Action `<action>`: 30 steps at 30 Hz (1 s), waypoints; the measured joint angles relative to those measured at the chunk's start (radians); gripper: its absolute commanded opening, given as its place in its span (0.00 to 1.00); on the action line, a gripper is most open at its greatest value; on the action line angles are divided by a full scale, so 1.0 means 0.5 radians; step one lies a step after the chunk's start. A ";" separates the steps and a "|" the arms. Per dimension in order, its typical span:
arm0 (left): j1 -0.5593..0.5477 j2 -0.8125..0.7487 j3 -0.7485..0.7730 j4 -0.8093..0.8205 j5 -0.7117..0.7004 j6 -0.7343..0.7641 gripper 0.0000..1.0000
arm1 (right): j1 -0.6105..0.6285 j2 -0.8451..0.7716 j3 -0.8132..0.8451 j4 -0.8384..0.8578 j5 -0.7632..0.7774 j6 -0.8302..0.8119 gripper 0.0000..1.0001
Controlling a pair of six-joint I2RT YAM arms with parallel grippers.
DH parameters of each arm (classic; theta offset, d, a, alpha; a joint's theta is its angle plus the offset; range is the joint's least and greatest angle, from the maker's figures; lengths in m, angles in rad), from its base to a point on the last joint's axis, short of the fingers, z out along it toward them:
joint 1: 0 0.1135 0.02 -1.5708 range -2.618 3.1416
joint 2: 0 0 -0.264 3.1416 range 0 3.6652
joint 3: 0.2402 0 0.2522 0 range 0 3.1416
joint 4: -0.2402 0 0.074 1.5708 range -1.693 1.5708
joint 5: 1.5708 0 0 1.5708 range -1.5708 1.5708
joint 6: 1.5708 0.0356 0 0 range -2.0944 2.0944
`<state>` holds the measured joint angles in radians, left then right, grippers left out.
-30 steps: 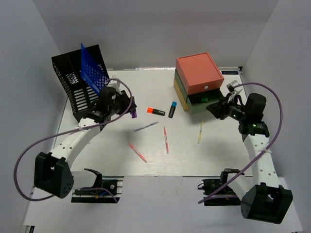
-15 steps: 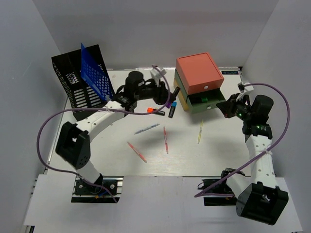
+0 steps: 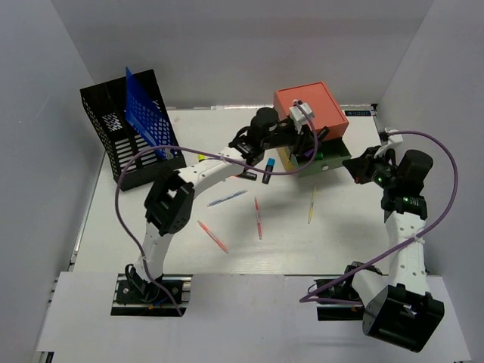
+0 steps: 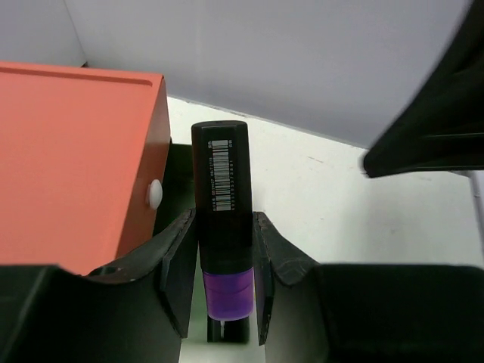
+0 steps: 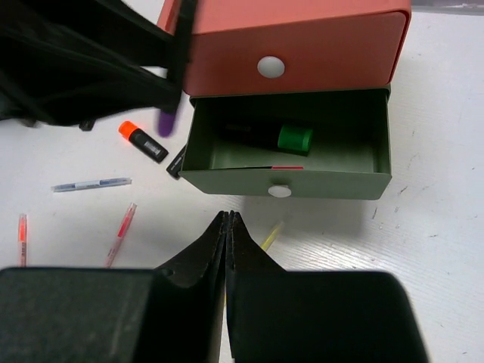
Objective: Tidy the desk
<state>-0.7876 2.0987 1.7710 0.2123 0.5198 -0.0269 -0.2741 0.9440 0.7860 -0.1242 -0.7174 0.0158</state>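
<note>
My left gripper [image 4: 221,234] is clamped on a purple highlighter [image 4: 221,170]. In the wrist view its long axis runs 6 to 12 o'clock, purple end at 6, just beside the orange drawer [image 4: 76,159] at 9. My right gripper [image 5: 228,227] is pressed closed, holding nothing, facing the open green drawer [image 5: 287,184]. The desk [image 3: 340,234] lies beneath both arms, its long axis 9 to 3 overhead.

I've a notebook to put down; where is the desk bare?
Bare: the near-left of the white desk, between the black mesh rack and the leftmost pink pen. Crowded: the centre around the blue pen and before the open green drawer.
</note>
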 measured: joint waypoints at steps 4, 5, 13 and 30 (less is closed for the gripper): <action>-0.057 0.209 0.177 0.021 -0.125 0.053 0.00 | -0.028 -0.034 -0.006 0.002 -0.035 0.001 0.00; -0.069 0.252 0.216 0.021 -0.165 0.072 0.00 | -0.034 -0.040 -0.010 0.002 -0.043 0.001 0.00; -0.108 0.363 0.271 -0.008 -0.394 0.159 0.48 | -0.069 -0.045 -0.030 0.005 -0.102 0.001 0.04; -0.137 -0.040 -0.058 0.028 -0.459 0.037 0.27 | -0.088 0.014 -0.030 -0.081 -0.611 -0.270 0.42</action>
<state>-0.8562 2.0789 1.7420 0.2264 0.2905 -0.0086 -0.3180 0.9508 0.7712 -0.1646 -1.0229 -0.1192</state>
